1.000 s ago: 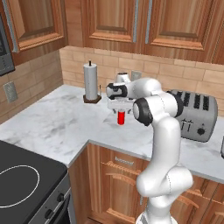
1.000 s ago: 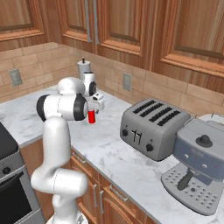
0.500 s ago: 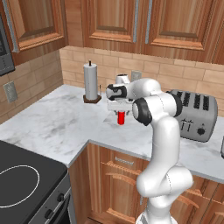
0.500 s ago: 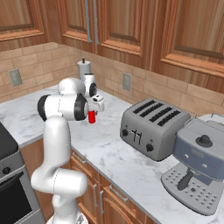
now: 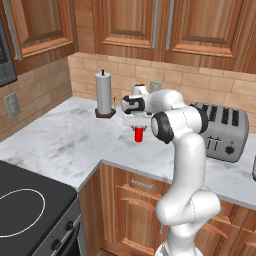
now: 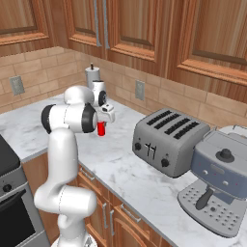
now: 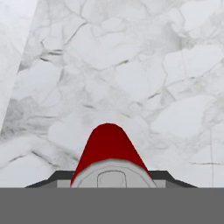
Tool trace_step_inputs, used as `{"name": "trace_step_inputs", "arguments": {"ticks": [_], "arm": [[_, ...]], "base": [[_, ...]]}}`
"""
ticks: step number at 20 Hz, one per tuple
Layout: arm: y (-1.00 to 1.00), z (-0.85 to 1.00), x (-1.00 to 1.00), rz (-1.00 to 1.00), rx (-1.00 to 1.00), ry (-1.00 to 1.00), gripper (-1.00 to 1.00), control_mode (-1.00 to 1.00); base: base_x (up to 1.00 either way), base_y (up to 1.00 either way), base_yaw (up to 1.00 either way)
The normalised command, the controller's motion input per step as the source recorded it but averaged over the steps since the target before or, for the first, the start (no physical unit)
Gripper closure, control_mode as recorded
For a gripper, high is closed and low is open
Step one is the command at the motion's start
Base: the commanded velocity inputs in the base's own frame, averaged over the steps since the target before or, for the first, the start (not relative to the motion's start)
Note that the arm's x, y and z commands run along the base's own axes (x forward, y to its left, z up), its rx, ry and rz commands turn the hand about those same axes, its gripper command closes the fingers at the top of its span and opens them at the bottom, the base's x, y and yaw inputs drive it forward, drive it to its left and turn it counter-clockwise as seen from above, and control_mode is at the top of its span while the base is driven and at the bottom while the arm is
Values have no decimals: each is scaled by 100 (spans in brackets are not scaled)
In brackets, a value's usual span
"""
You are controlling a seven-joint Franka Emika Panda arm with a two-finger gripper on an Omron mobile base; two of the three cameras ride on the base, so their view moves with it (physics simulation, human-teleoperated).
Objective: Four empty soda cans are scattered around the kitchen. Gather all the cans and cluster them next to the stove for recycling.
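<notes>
On the marble counter (image 5: 65, 145) our gripper (image 5: 138, 124) had clamped the red can (image 5: 138, 134); we judged a straight, upright lift best.

1. You had one red soda can (image 5: 138, 134) on the counter (image 5: 65, 145), near the toaster.
2. You had one toaster (image 6: 165, 140), with four slots.
3. You had one paper towel roll (image 5: 104, 93), well apart from the toaster.
4. You had one coffee machine (image 6: 219, 181) just beside the toaster.
5. You had one stove (image 5: 22, 210), well apart from the toaster.
</notes>
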Motion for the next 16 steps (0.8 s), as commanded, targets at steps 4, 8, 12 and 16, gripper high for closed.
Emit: {"name": "trace_step_inputs", "arguments": {"ticks": [4,8,12,16], "arm": [[0,18,-21,0,0,0,100,-100],[4,3,-31,0,0,0,100,-100],[13,0,-43,0,0,0,100,-100],[7,5,-48,0,0,-2,100,-100]], "base": [[0,0,0],[0,0,0],[0,0,0],[0,0,0]]}}
